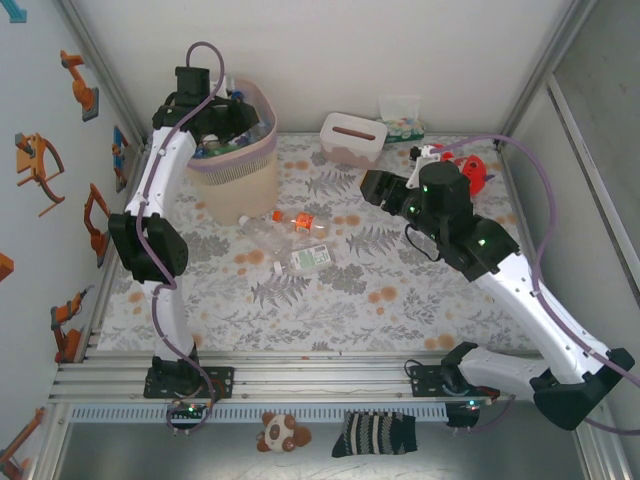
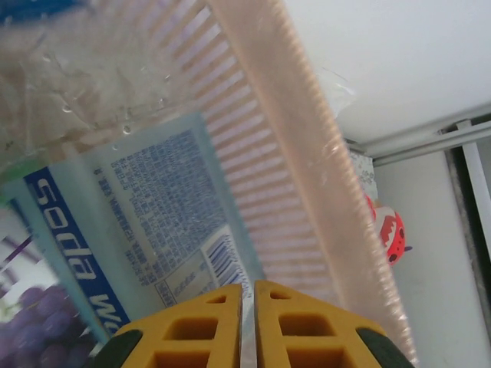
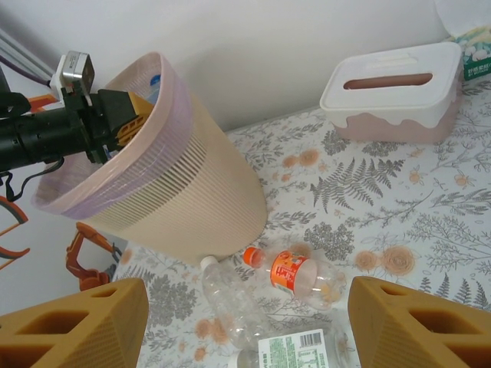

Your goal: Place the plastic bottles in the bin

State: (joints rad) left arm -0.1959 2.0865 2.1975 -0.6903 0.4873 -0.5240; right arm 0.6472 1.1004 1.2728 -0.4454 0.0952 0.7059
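Note:
The beige bin with its pink liner stands at the back left and is tilted in the right wrist view. My left gripper reaches over its rim, shut and empty; its yellow fingers point into the bin. Just below them lies a bottle with a blue soda label against the ribbed bin wall. Three plastic bottles lie on the table beside the bin: an orange-capped one, a clear white-capped one and a green-and-white labelled one. My right gripper hangs open to the right of them, holding nothing.
A white and pink tissue box sits at the back centre, with a small pack behind it. A red plush toy lies at the back right, behind my right arm. The side wall stands close to the left of the bin.

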